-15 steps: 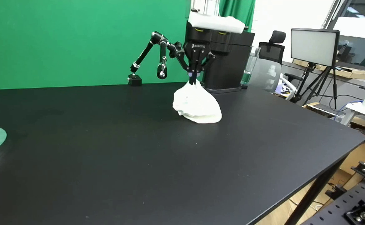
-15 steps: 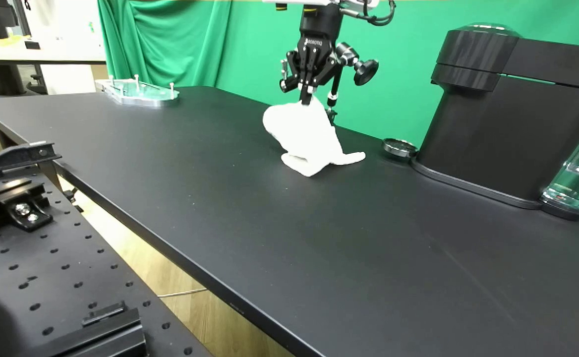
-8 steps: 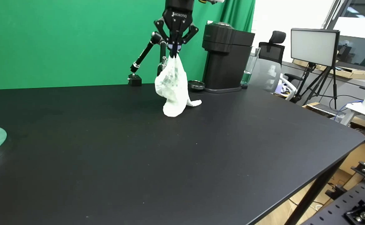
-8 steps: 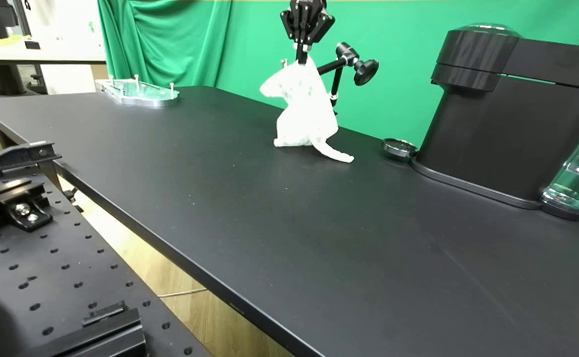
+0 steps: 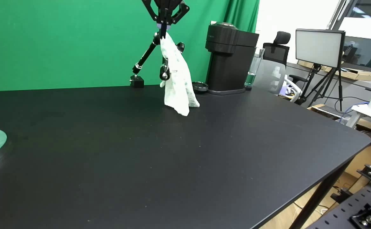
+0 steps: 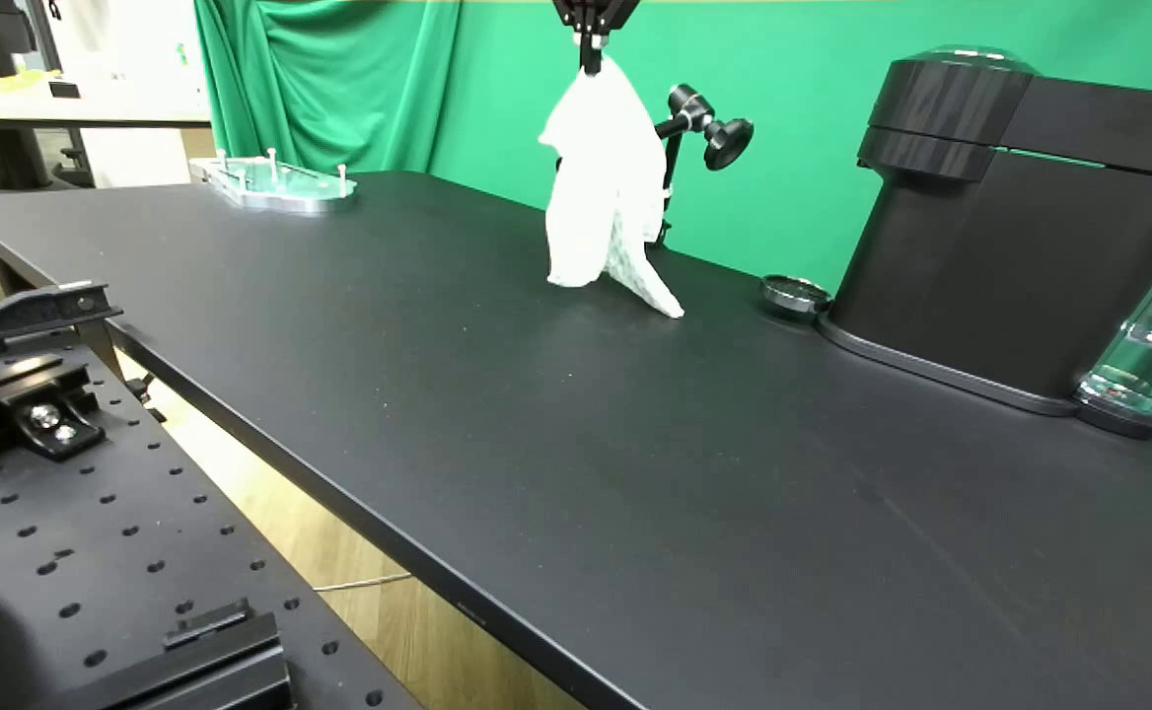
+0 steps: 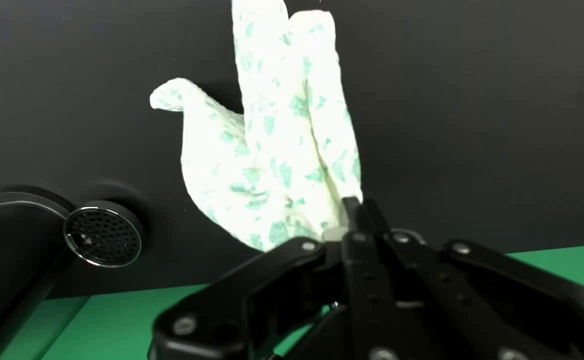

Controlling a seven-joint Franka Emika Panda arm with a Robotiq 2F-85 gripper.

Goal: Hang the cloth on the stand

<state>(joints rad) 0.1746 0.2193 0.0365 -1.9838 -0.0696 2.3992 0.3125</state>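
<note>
The white cloth [image 5: 177,79] hangs straight beneath the claw [image 5: 163,34], caught by its upper corner, everything else dangling in loose folds. The claw's fingers are pressed together, clamped on that corner. In an exterior view the fabric slants down and to the right from the fingertips, its lowest tip close to the table [image 5: 141,159]; I can't tell whether it touches. Seen from the wrist, it carries pale green marks and spreads away from the fingertips, mostly upward, one end curling to the left. Next comes the black jointed stand [image 5: 146,56], overlapping the cloth from where I look: a dangling part shows in front of the cloth's left edge, and a knob [image 5: 180,47] peeks out past its right side. Whether they touch, I can't make out. Farther right, at the far side of the table, sits a black machine [image 5: 231,60] with a clear tank [image 5: 254,70], a round perforated tray [image 7: 104,237] just beside its base. In an exterior view a clear plate with pegs [image 6: 285,192] lies far off to the left, well apart from the cloth, and a green wall [image 5: 77,41] rises behind.
</note>
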